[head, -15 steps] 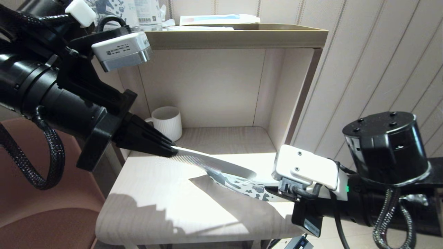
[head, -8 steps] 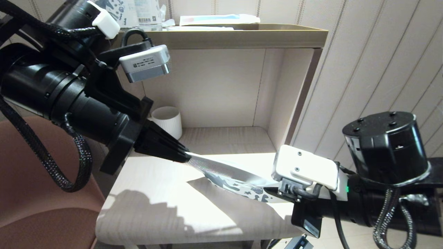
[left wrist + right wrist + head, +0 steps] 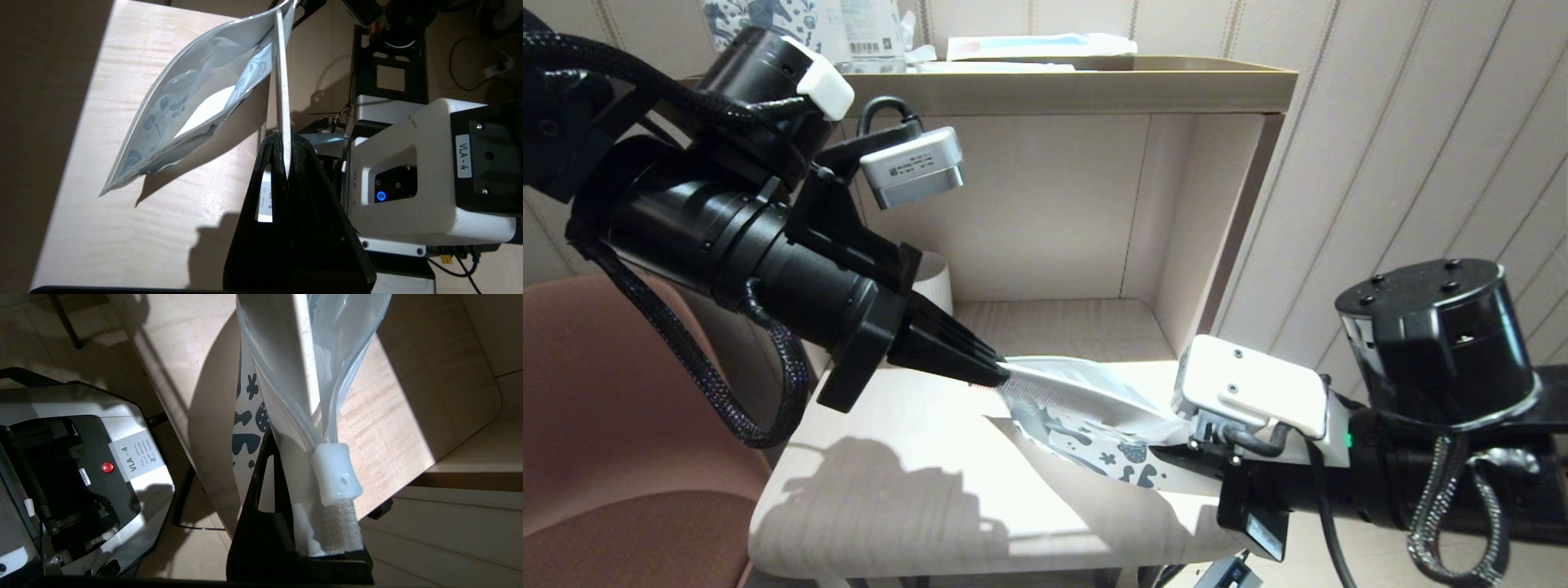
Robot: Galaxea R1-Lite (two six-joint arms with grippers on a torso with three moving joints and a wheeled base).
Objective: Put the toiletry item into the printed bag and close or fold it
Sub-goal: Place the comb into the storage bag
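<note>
The toiletry item (image 3: 1045, 390) is a slim off-white comb, and my left gripper (image 3: 996, 377) is shut on its near end. Its far end reaches into the open mouth of the printed bag (image 3: 1098, 447), a white pouch with dark blue shapes. In the left wrist view the toiletry item (image 3: 282, 81) shows edge-on between the closed fingers of the left gripper (image 3: 282, 136), beside the bulging printed bag (image 3: 184, 110). My right gripper (image 3: 286, 465) is shut on the printed bag's (image 3: 245, 416) corner by the white slider tab (image 3: 336, 473), above the table's right front edge.
The pale wooden table (image 3: 890, 506) sits under an alcove with a side wall (image 3: 1209, 245) on the right. A white mug (image 3: 939, 282) peeks out behind my left arm. Upright printed packs (image 3: 768, 15) stand on the shelf above. A brown chair (image 3: 621, 457) is at left.
My left arm has moved right and forward, pushing the toiletry item further into the bag. The bag's mouth has bulged open. The mug is now mostly hidden behind the arm.
</note>
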